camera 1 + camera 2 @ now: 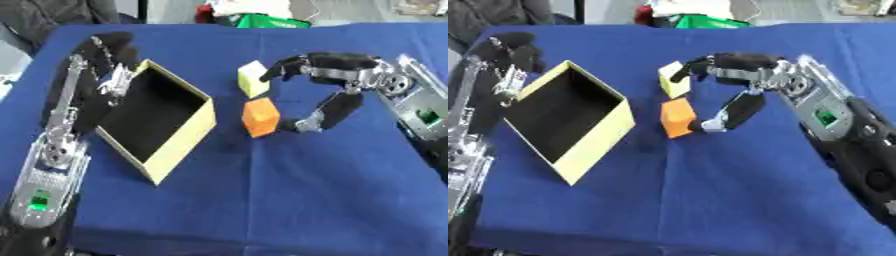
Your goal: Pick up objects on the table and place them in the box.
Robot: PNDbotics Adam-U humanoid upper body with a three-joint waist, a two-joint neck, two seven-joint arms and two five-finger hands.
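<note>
The right hand [337, 85] arches open around the orange cube [260, 117] and yellow cube [253, 78], gripping neither. The left hand [109, 60] is held open beside the box [175, 150], above the blue surface [297, 190].

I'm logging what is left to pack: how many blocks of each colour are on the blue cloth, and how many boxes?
Yellow block: 1, on the cloth, outside the box
Orange block: 1, on the cloth, outside the box
Box: 1, open, nothing visible inside
Total: 3 things, 2 blocks not yet packed; the right hand is at them.
</note>
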